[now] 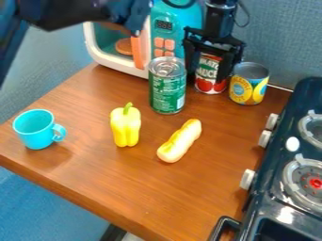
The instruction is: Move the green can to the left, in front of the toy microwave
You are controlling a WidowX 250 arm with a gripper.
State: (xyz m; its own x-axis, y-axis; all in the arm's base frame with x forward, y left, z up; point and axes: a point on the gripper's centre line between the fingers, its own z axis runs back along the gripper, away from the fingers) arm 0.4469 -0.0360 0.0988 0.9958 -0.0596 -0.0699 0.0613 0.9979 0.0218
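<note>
At the back of the table, the black gripper (210, 63) hangs downward, its fingers apart on either side of a red-and-white tomato sauce can (209, 74). The can's upper part is partly covered by the gripper, and whether the fingers press on it is unclear. Just right stands a yellow-and-blue can (248, 84) with a bare metal top. To the left and nearer the camera is a taller green can (167, 89). A yellow pepper (125, 126) and a bun-like bread piece (180, 141) lie mid-table. Farther left sits a turquoise cup (37, 129).
A toy microwave (116, 66) with its orange-handled door stands behind the green can. The dark stove (270, 197) with knobs and burners borders the table (151, 197) on the right. Dark arm parts cross the upper left, and a wall rises behind.
</note>
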